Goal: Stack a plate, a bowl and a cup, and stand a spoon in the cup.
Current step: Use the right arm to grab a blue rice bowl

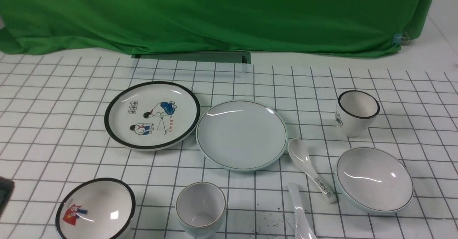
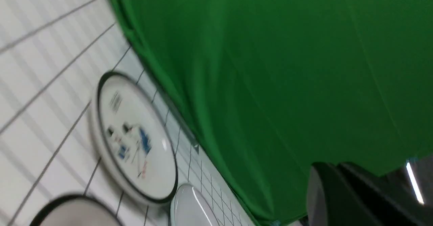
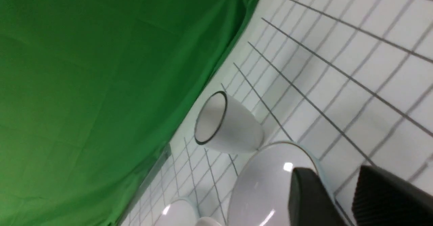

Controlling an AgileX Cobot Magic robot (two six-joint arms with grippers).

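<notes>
The plain plate (image 1: 241,134) lies mid-table. The plain bowl (image 1: 374,179) sits at the front right and the plain cup (image 1: 201,209) stands upright at the front centre. The unmarked spoon (image 1: 300,214) lies at the front edge, partly cut off. My right gripper (image 3: 341,192) is open and holds nothing; in its wrist view one finger (image 3: 314,199) stands over the bowl (image 3: 267,185) and the other outside its rim. It does not show in the front view. My left gripper (image 2: 335,172) is shut and empty; a dark part of it (image 1: 5,194) shows at the left edge.
A cartoon plate (image 1: 152,115) touches the plain plate's left side. A black-rimmed bowl (image 1: 96,210) sits front left and a black-rimmed cup (image 1: 357,112) back right. A spoon with printed characters (image 1: 309,167) lies between plate and bowl. Green cloth (image 1: 214,13) hangs behind.
</notes>
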